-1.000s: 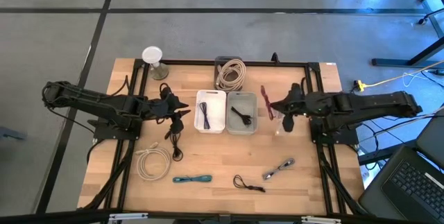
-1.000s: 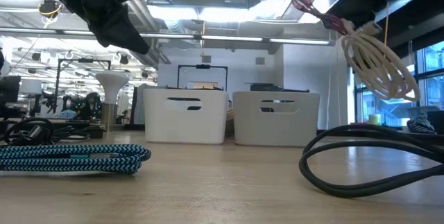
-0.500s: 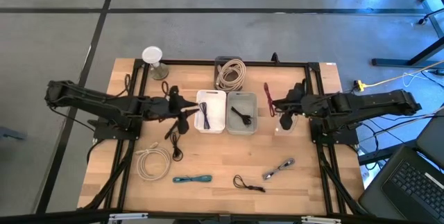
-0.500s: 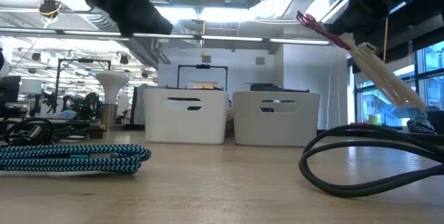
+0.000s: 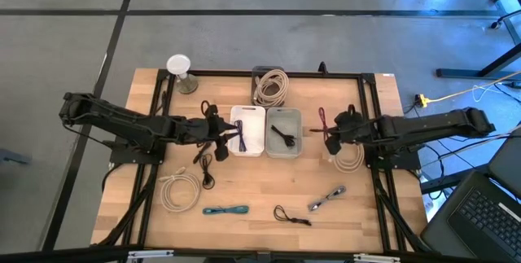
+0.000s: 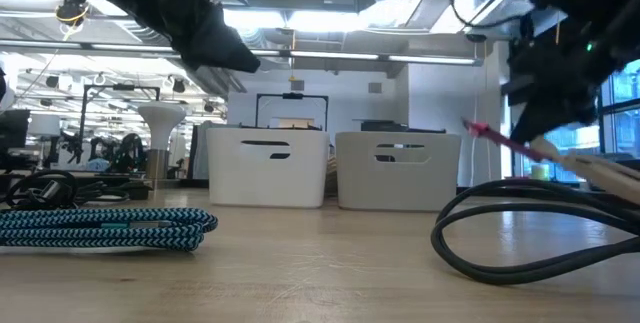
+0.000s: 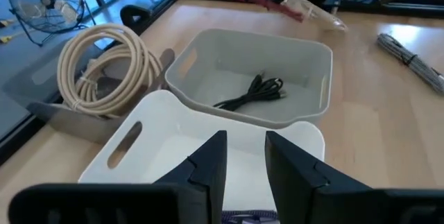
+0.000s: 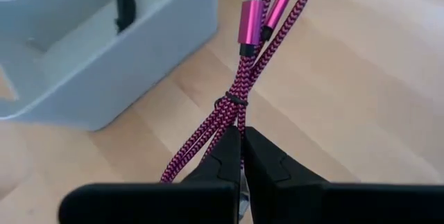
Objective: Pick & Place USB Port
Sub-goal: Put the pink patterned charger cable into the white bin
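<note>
My right gripper (image 5: 328, 138) (image 8: 241, 132) is shut on a pink braided cable (image 5: 321, 120) (image 6: 490, 135) just right of the grey bin (image 5: 282, 144), where a black cable (image 5: 284, 135) lies. A cream coil (image 5: 350, 159) hangs in the air under that gripper. My left gripper (image 5: 226, 137) (image 7: 245, 141) is open at the left rim of the white bin (image 5: 254, 124), above a dark blue cable (image 5: 239, 135) lying in it. My right gripper pinches the doubled pink cable between its two fingers, a little below its black tie (image 8: 236, 101), where the strands (image 8: 238, 121) run together. The fingers slant down from the table's right. The two plugs (image 8: 251, 26) stick out beyond the fingertips, clear of the table.
Near the front edge lie a teal braided cable (image 5: 225, 211), a black cable (image 5: 291, 216) and a silver one (image 5: 327, 198). A cream coil (image 5: 179, 190) and a black cable (image 5: 203, 167) lie front left. Another coil (image 5: 271, 86) sits at the back.
My right gripper has sunk toward the table and rolled; the cream coil that hung below it is still in the air. My left gripper has moved toward the table's right, up to the white bin.
</note>
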